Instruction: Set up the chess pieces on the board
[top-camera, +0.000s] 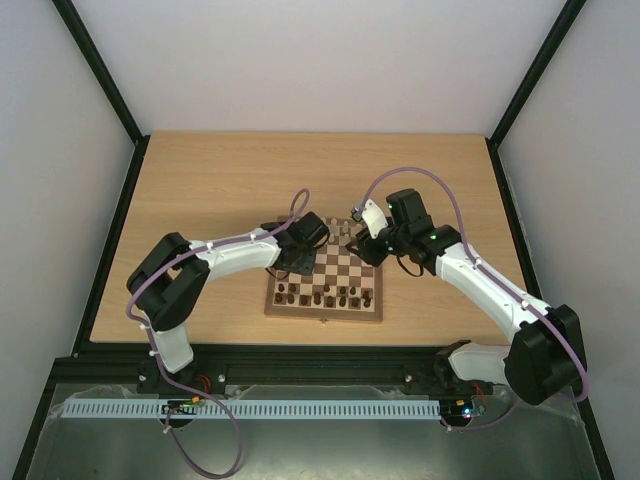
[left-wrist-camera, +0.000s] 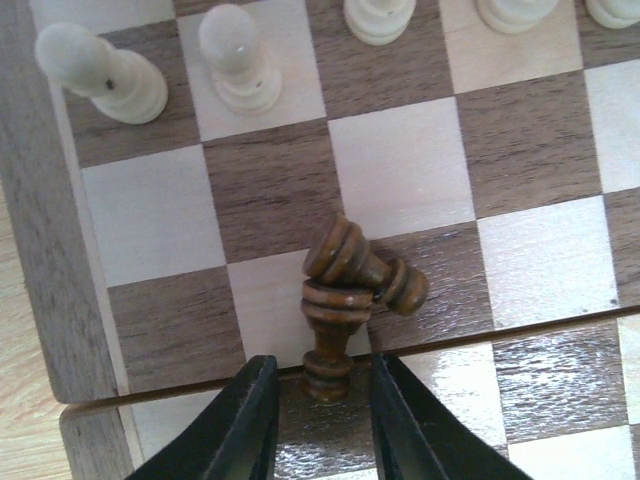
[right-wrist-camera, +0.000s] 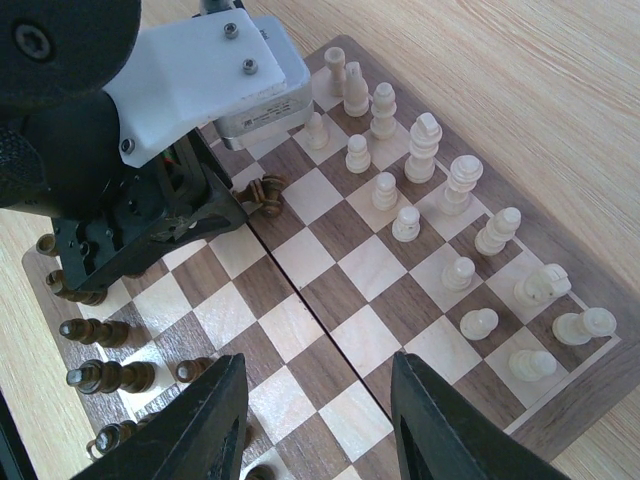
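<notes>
Straddling one of two toppled dark pieces (left-wrist-camera: 345, 285) at the middle fold of the board (left-wrist-camera: 40, 250), the left fingers (left-wrist-camera: 245, 425) sit narrow, not yet gripping; right fingers (right-wrist-camera: 215, 420) hang wide, empty; pale pieces (right-wrist-camera: 425, 150) look set, dark ranks unfinished.

You have one chessboard (top-camera: 322, 314). From the right wrist view you can count fifteen cream pieces (right-wrist-camera: 462, 185) standing on it: eight taller ones in the outer row and seven cream pawns (right-wrist-camera: 385, 190) in the row just inside. The left wrist view takes in only five of them. Two dark pieces (left-wrist-camera: 335, 305) lie toppled against each other mid-board. The other dark ones crowd the opposite edge, partly hidden, so you cannot count them exactly.
</notes>
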